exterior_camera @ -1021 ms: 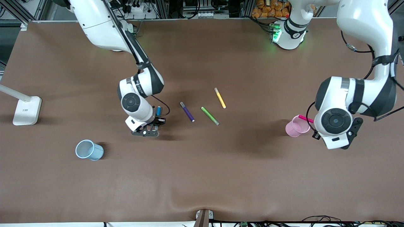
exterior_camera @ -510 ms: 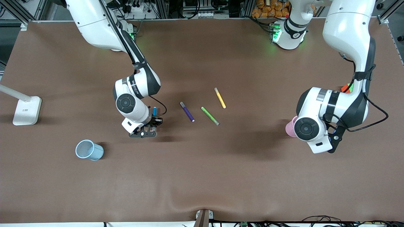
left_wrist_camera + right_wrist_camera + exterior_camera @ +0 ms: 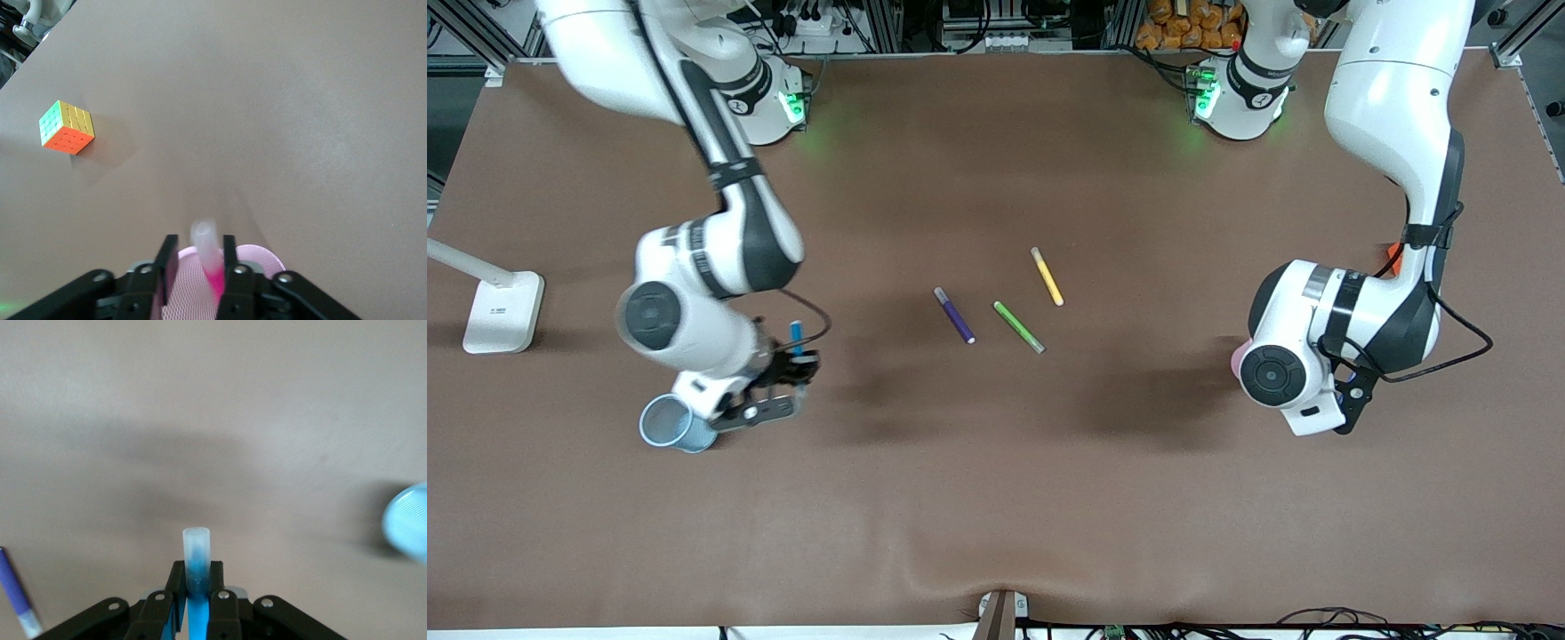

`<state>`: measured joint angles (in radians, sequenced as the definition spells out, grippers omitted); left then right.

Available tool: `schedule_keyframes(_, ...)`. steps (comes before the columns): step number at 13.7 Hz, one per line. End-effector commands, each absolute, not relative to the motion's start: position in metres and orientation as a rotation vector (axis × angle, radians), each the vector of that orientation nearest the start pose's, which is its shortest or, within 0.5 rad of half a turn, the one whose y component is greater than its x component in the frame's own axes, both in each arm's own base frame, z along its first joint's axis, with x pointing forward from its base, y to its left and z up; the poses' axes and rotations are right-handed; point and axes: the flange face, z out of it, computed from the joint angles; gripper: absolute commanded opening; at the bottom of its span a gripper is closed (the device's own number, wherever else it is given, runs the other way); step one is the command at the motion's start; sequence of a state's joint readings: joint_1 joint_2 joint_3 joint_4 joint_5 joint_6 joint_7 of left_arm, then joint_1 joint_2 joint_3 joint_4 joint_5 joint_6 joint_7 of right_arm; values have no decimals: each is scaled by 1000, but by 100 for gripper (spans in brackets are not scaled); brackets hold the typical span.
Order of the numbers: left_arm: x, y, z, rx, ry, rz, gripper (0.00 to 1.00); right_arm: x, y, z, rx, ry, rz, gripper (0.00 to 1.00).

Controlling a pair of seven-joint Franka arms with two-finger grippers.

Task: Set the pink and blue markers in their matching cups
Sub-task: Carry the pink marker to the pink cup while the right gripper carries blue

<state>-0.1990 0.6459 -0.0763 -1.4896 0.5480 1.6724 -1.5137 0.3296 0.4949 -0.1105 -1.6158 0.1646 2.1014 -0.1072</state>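
The right end effector [image 3: 783,384], clamped on the blue marker [image 3: 795,335], has swung beside the blue cup [image 3: 665,425]. The left end effector [image 3: 199,267] starts releasing the pink marker [image 3: 208,256] into the pink cup [image 3: 257,257].

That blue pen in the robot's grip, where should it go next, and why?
Probably a short carry sideways until it hangs over the blue cup. The right gripper is shut on the blue marker, held upright over bare table beside the cup, not yet above its mouth. Meanwhile the left gripper has the pink marker between its fingers over the pink cup.
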Motion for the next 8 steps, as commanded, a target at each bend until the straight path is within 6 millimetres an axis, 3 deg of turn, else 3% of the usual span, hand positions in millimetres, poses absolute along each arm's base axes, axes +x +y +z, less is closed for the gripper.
schedule_keyframes(1,658,-129,281,-2153,-1260,-141,87,679,140,359,-2977,-560,-54,0)
schedule_keyframes(2,658,-129,282,-2154,-1259,-142,88,684,133,370,-2961,-644,-91,0)
schedule_keyframes(4,658,-129,282,-2155,-1257,-141,88,692,94,387,-2920,-828,-167,0)
schedule_keyframes(6,658,-130,282,-2156,-1256,-142,88,700,71,405,-2851,-881,-315,0)
schedule_keyframes(8,658,-129,283,-2158,-1256,-140,100,697,58,406,-2801,-975,-361,0)
